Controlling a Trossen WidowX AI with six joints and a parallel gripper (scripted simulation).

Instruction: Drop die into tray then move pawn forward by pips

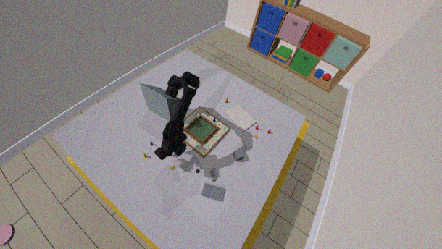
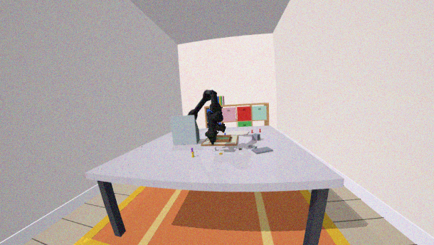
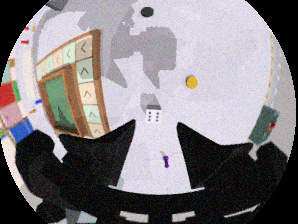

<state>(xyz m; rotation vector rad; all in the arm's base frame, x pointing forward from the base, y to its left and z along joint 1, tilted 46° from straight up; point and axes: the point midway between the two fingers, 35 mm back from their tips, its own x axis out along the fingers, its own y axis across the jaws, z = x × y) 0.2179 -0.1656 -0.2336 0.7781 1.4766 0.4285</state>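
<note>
On the desk (image 2: 149, 164), the black arm (image 1: 177, 108) bends down next to the board (image 1: 222, 135), on the side away from the shelf (image 1: 308, 43). The pincer (image 3: 154, 137) points down at the desk and its two fingers are apart, with nothing between them. In the wrist view, the die (image 3: 152, 115) is small and white and sits on the desk just past the fingertips, in line with the gap between them, not touching them. The grey patch right behind its white face is the die's own shaded top. The top view does not show the die, because the arm is in the way. The board lies flat, and its green tray (image 1: 201, 129) sits in the middle with a ring of pale squares around it. A blue pawn (image 1: 214, 119) stands on the ring on the side nearest the shelf. Other small pieces sit on the desk off the board: a purple one (image 1: 151, 143) and a yellow one (image 1: 146, 155) near the pincer, a yellow disc (image 3: 192, 82) a bit farther out, two red ones (image 1: 263, 129) on the far side of the board, and an orange one (image 1: 227, 100) near a white card (image 1: 240, 116). A grey box (image 2: 183, 129) stands by the base of the arm.
</note>
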